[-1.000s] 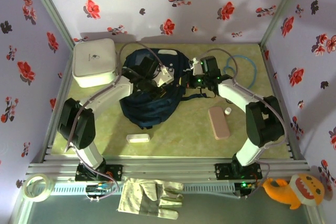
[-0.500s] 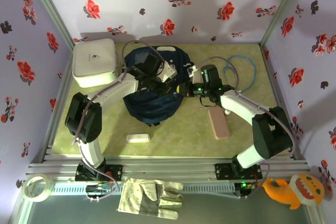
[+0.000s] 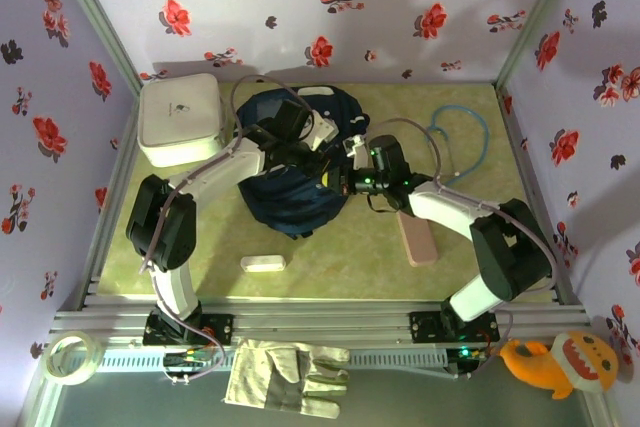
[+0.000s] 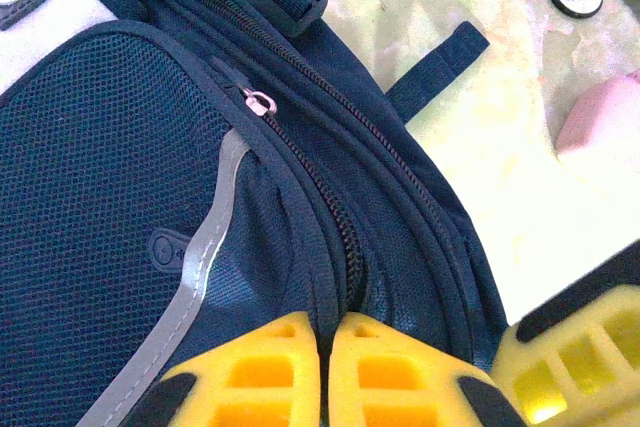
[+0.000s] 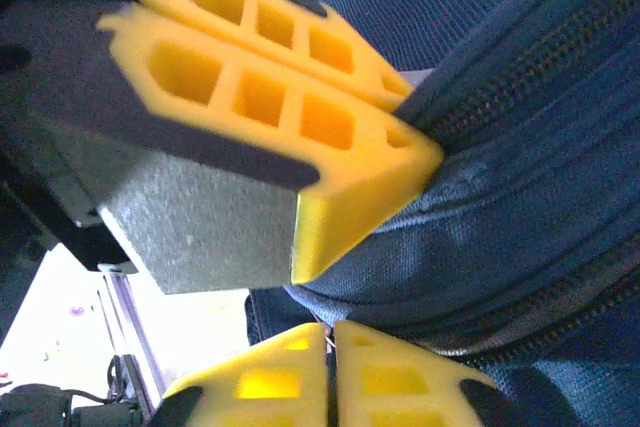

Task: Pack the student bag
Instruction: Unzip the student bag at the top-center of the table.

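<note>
As left tool (image 4: pixel 322 322) pinches its seam, student bag (image 3: pixel 290 209), right tool (image 5: pixel 328 329) closed

Soft even overhead light; overexposed tabletop (image 4: pixel 500 197) and near-field blur in wrist views.

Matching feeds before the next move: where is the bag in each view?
Top: bag centre, slightly left.
Left wrist: bag left and centre.
Right wrist: bag right side.
Landmark: left gripper, shut on the bag's seam.
</note>
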`<move>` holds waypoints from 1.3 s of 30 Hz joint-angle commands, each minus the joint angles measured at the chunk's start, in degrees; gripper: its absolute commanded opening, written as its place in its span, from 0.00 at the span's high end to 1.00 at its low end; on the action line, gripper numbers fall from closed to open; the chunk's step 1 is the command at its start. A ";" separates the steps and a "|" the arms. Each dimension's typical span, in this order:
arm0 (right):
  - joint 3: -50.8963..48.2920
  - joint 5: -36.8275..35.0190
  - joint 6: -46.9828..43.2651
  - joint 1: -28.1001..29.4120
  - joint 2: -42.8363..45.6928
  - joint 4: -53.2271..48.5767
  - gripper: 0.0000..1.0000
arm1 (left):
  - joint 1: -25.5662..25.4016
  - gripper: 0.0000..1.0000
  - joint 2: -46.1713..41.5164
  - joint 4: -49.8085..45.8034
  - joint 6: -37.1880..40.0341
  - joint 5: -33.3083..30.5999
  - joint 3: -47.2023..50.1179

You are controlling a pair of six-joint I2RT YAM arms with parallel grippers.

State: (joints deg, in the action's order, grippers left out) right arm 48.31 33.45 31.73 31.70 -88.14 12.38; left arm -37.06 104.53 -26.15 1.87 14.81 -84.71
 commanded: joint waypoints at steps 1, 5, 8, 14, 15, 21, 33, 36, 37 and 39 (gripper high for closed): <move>-2.81 -3.54 1.78 -1.04 5.59 2.55 0.80 | 1.17 0.94 -0.40 7.67 -1.67 0.66 -2.25; -5.76 -7.36 4.21 -5.58 11.00 2.04 0.65 | 1.99 0.94 -2.01 8.32 -1.70 0.66 -0.60; -6.17 -9.45 5.93 -8.28 12.78 -0.48 0.56 | 2.25 0.93 -3.46 8.90 -1.52 0.98 0.57; -1.06 -10.40 13.26 -10.51 10.19 -6.77 0.42 | 2.19 0.93 -6.12 9.93 -0.39 3.20 2.41; 0.26 -10.38 14.69 -10.52 9.40 -7.76 0.40 | 2.18 0.93 -6.32 10.18 -0.29 3.74 2.74; 4.83 -5.78 26.13 -10.50 3.53 -2.76 0.37 | 2.22 0.93 -7.15 11.02 -0.07 4.76 3.89; 12.19 -1.07 36.74 -9.47 -6.70 1.91 0.34 | 2.25 0.91 -7.32 11.84 -0.07 5.73 5.03; 13.54 0.06 38.32 -8.94 -8.56 3.60 0.34 | 2.25 0.89 -7.24 11.83 0.23 6.34 5.26; 14.21 0.33 38.55 -8.69 -9.18 3.64 0.33 | 2.25 0.89 -7.23 11.87 0.36 6.54 5.34; 15.57 0.52 38.58 -8.28 -10.38 2.63 0.33 | 2.24 0.87 -7.24 11.74 0.48 6.77 5.51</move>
State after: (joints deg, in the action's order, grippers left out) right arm 61.10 31.99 68.29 22.55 -97.06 13.78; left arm -35.07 100.53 -17.52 1.63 18.33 -79.37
